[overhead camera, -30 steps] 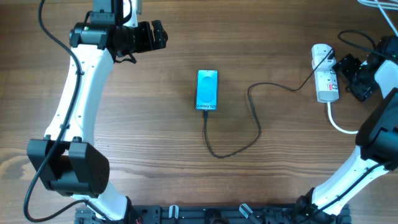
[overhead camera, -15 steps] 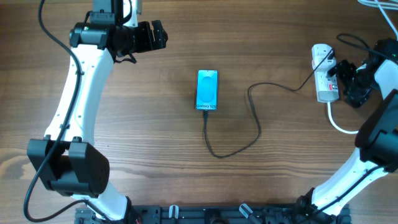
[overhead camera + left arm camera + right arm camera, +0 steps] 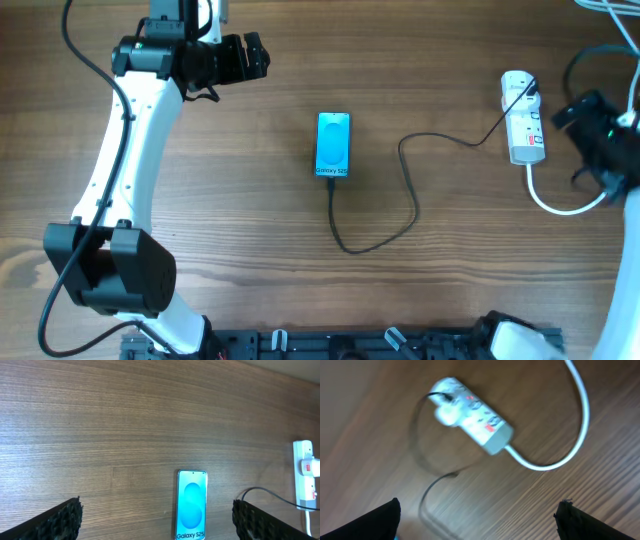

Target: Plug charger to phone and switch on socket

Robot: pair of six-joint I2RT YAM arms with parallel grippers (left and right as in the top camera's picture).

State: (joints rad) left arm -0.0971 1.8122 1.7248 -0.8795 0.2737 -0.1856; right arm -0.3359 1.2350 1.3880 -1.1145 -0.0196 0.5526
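A flat smartphone with a turquoise screen (image 3: pixel 333 145) lies mid-bench (image 3: pixel 250 200). A thin black charger cable (image 3: pixel 410 190) runs from its near end to the white oblong power strip (image 3: pixel 524 130) by the right edge. The right gripper (image 3: pixel 480 510), wide open and empty, is near the strip without touching it; it is pulling up and away, probably done with the small red switch (image 3: pixel 492 423). The left gripper (image 3: pixel 156 509) is open and empty too.

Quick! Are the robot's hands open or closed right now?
Left hand: open, holding nothing.
Right hand: open, holding nothing.
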